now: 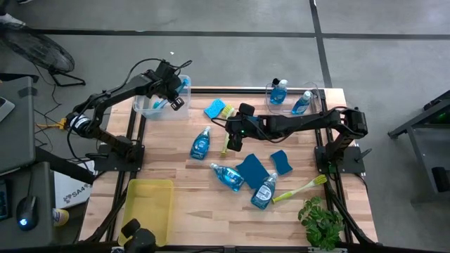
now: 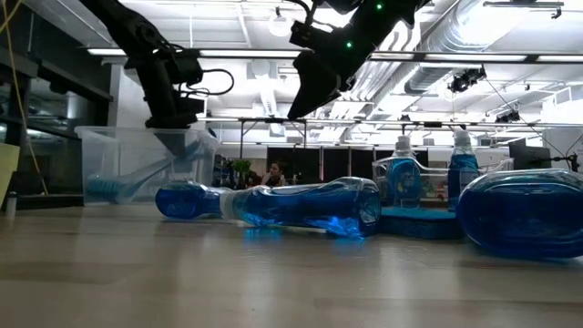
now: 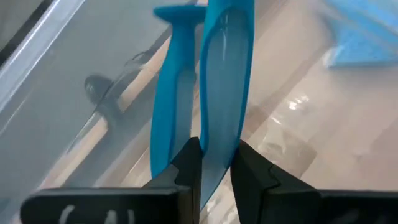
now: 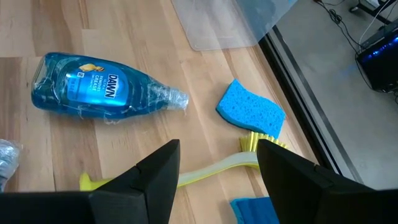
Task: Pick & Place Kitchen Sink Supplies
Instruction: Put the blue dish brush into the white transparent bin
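Partly done: the left gripper (image 1: 174,98), over the upper-left bin (image 1: 144,107), pinches a blue brush handle (image 3: 225,93), the right gripper (image 1: 234,138) hovers spread over a yellow-green brush (image 4: 211,169), while bottles and sponges remain mid-table.

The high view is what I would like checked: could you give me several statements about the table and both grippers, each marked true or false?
1. The left gripper is over the clear bin at the table's far left. True.
2. The right gripper is shut on a soap bottle. False: its jaws are open above a yellow-green brush.
3. The yellow tray holds two sponges. False: nothing shows in it.
4. Two bottles stand in the far right bin. True.
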